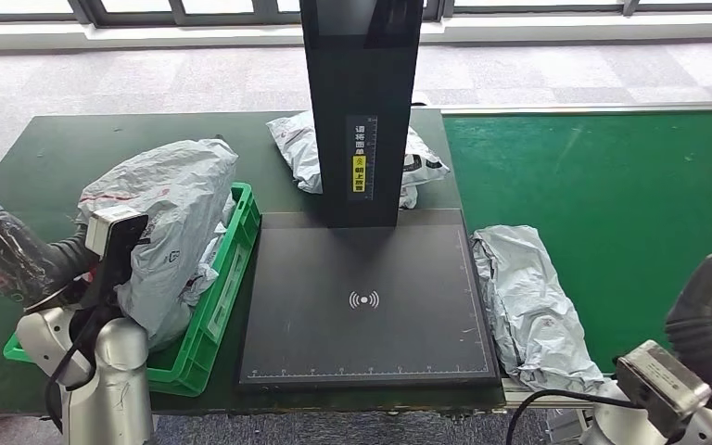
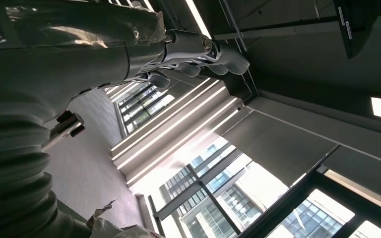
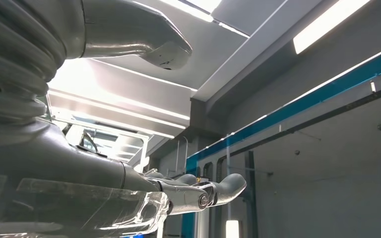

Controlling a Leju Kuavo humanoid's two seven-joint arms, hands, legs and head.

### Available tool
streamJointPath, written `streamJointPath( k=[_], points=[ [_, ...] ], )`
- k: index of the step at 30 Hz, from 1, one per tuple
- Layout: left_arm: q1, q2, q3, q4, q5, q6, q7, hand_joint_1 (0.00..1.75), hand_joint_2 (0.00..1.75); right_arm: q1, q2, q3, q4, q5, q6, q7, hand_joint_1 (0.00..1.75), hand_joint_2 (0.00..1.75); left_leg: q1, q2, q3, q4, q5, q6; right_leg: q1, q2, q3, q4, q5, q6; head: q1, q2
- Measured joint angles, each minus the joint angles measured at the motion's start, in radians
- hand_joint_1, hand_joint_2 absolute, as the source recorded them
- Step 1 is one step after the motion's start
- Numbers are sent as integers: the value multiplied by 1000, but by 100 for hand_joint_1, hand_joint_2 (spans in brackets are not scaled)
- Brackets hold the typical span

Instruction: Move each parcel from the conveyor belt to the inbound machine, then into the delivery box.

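Note:
A crumpled grey parcel (image 1: 527, 304) lies on the near left edge of the green conveyor belt (image 1: 612, 185), beside the black inbound machine's scan plate (image 1: 366, 278). A white parcel (image 1: 311, 148) sits behind the machine's black column (image 1: 362, 102). The green delivery box (image 1: 227, 278) at the left holds a big grey parcel (image 1: 167, 227). My left hand (image 2: 201, 49) is at the box's left side, fingers stretched out and holding nothing. My right hand (image 3: 198, 193) is low at the right near the belt's front edge, fingers and thumb apart, holding nothing.
A dark green table (image 1: 46, 158) carries the box and the machine. Grey carpet and a window wall lie beyond. The left forearm and wrist camera (image 1: 111, 236) stand close against the box's near-left corner.

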Motion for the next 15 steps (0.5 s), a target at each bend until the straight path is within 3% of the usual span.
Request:
streamJointPath(
  k=[3, 9, 15],
  points=[
    [3, -1, 17, -27, 40, 0, -29, 0, 175, 0, 0, -4, 5, 2, 0, 0, 0, 175, 0, 0, 0, 0, 0, 0, 0, 0, 0, 0, 0, 0, 0, 0],
    [14, -1, 93, -135, 348, 0, -239, 0, 175, 0, -1, -80, 64, 23, 0, 1, 0, 175, 1, -1, 0, 0, 0, 0, 0, -1, 0, 0, 0, 0, 0, 0],
    [21, -1, 131, -168, 353, 0, -255, 0, 175, -1, -1, -127, 103, 24, 0, 0, 0, 175, 1, -2, 0, 0, 0, 0, 0, -2, 1, 0, -1, 0, 0, 0]
  ],
)
